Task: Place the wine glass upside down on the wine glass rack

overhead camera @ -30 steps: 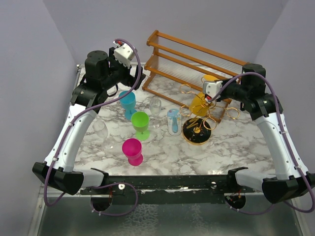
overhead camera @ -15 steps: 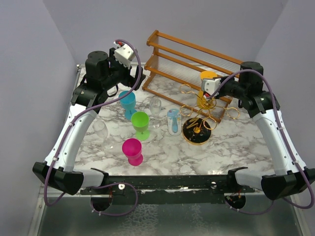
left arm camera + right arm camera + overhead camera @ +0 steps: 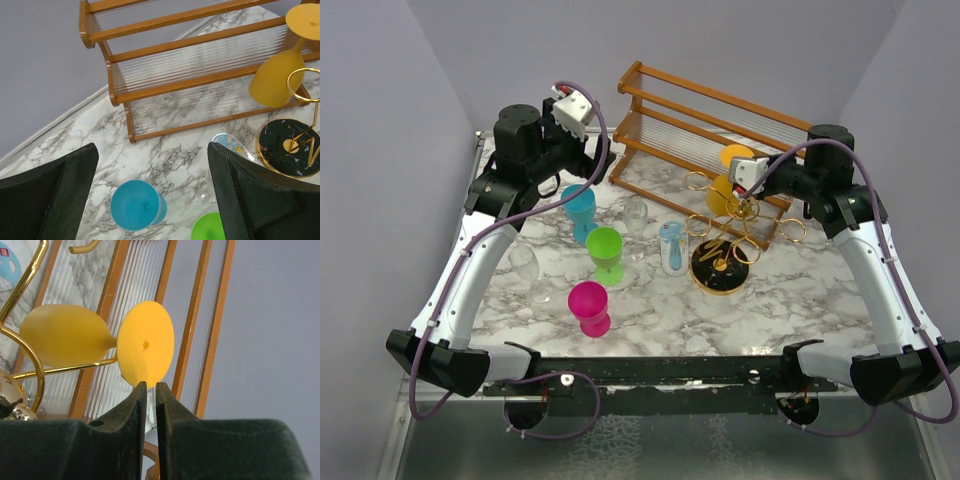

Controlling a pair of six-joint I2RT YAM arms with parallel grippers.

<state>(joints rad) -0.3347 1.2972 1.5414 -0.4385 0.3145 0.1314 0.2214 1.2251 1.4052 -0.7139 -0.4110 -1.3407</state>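
The gold wine glass rack [image 3: 719, 268] stands at the table's three o'clock. Just above it the yellow wine glass [image 3: 724, 196] tilts bowl-down among the loop arms. The right gripper [image 3: 148, 388] is nearly closed, pinching the edge of its foot. At eleven o'clock the left gripper [image 3: 152, 172] gapes wide and empty above a blue goblet [image 3: 135, 205].

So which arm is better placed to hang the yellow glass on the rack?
Right: the right gripper pinches the foot of the upturned yellow glass at the gold rack; the left gripper hangs open above the blue cup.
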